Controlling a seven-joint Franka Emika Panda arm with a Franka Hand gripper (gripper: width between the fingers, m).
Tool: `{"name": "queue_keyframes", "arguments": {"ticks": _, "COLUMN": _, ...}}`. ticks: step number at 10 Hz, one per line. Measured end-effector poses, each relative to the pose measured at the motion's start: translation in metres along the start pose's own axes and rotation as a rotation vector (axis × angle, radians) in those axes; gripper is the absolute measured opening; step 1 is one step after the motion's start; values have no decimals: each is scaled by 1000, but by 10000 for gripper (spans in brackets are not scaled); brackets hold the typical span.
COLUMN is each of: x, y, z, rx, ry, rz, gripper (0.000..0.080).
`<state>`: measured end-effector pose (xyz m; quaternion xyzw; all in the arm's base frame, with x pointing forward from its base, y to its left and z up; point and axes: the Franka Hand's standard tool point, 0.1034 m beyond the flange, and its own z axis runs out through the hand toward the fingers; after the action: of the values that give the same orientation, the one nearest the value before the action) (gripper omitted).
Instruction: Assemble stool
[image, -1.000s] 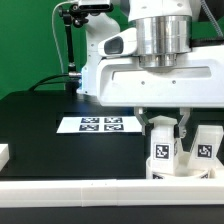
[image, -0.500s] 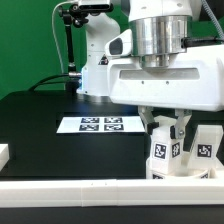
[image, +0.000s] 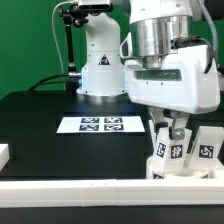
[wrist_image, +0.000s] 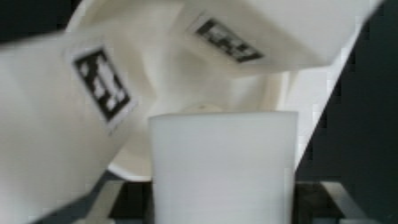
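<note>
marker board (image: 100, 124) on black table (image: 40, 135)

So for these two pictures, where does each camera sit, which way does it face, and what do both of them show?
Exterior view: off the arm, low at the table's edge, facing the arm's base across the marker board; the gripper sits among tagged legs.
Wrist view: on the wrist, looking along the gripper at a white leg close up; fingertips barely show.
Shared: that tagged leg at the gripper.

exterior: low beyond the border rail (image: 100, 192), facing the arm base across the table (image: 35, 125), mid-range | wrist: looks past the tool, very near a tagged leg (wrist_image: 222, 165) | shared: legs (image: 172, 148) behind the rail
</note>
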<state>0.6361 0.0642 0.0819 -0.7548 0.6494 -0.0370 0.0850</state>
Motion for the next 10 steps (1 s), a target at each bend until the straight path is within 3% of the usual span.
{"name": "queue_keyframes", "arguments": {"ticks": 5, "x": -2, "y": -1, "z": 0, "rx": 11, "ry": -38, "rz": 412, "gripper": 338}}
{"name": "queue_keyframes", "arguments": {"ticks": 10, "x": -3, "y": -1, "z": 1, "rx": 9, "ry": -59, "rz": 657, "gripper": 338}}
